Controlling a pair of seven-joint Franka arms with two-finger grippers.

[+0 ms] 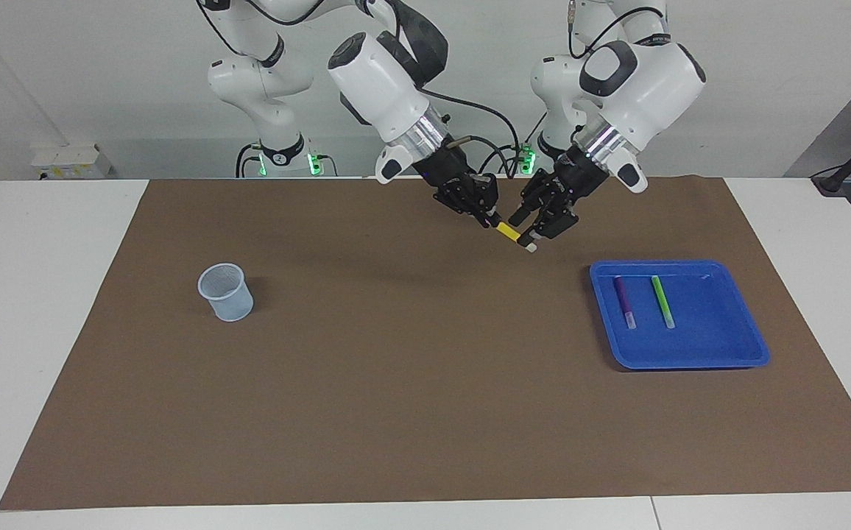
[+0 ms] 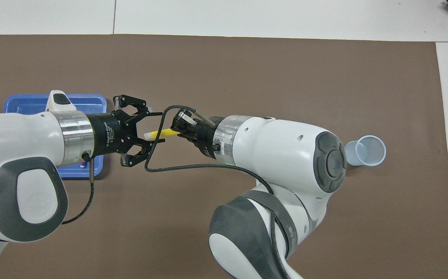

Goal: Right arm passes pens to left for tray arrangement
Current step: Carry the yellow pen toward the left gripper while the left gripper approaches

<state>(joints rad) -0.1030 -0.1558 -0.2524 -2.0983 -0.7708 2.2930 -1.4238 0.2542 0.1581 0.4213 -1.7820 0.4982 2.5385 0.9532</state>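
You have the purple pen (image 1: 624, 302) and green pen (image 1: 663, 302) lying in the tray (image 1: 735, 346), while the right claw (image 1: 494, 220), clamped on the yellow pen (image 1: 508, 233), offers it above the desk (image 1: 396, 383) between the left claw's (image 1: 532, 237) parted fingers.

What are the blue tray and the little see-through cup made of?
The blue tray looks like smooth, slightly shiny plastic: one even bright colour, rounded corners, a moulded raised rim. The little cup looks like thin pale plastic, probably mesh: its wall shows a fine grid and lets light through. Neither can be told for sure from looks alone.
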